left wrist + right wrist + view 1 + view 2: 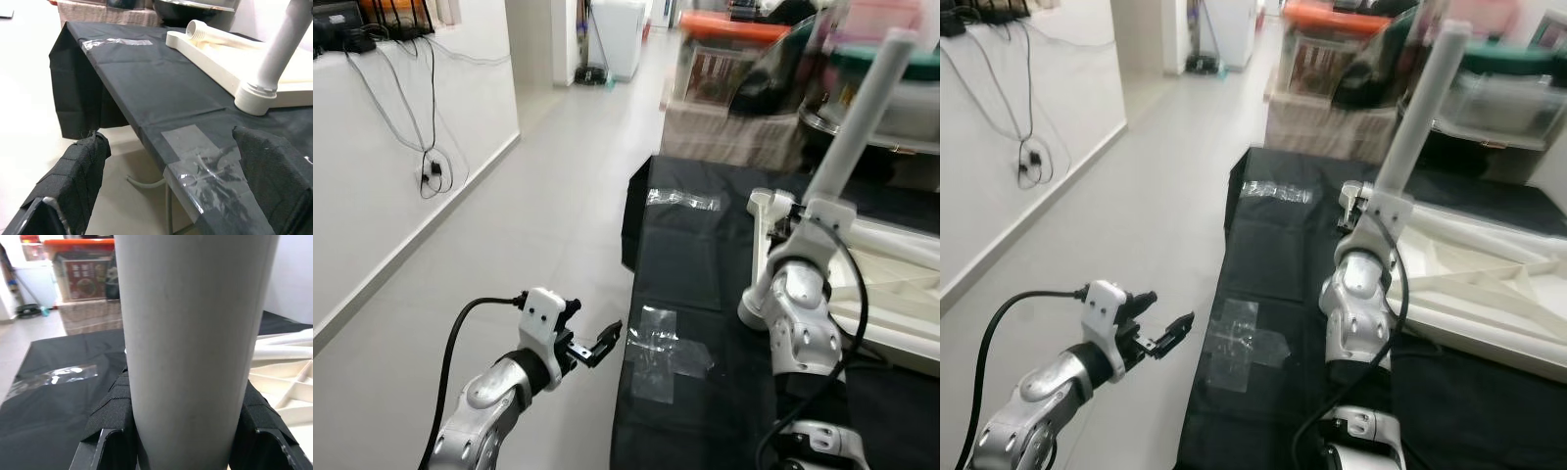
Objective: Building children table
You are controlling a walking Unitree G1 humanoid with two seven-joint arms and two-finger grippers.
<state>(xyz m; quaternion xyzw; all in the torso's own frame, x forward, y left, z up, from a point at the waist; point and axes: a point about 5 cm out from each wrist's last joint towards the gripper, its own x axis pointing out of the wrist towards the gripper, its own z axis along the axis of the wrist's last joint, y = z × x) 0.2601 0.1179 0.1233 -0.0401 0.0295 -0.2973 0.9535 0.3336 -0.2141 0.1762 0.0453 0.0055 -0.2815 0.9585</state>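
A cream children's tabletop [901,284] lies upside down on the black-covered table [705,255]. A white round leg [862,117] stands in the tabletop's near corner socket [257,95], leaning slightly. My right gripper [822,208] is shut on the lower part of this leg, with its black fingers [112,406] on either side of it. A second white leg [210,32] lies across the tabletop. My left gripper [605,341] hangs open off the table's left edge, above the floor, with nothing between its fingers [73,176].
Clear tape patches [666,352] [683,199] stick to the black cloth. Boxes and bins [724,88] crowd the space behind the table. Cables [431,166] hang on the white wall at left. Grey floor [538,215] lies open between wall and table.
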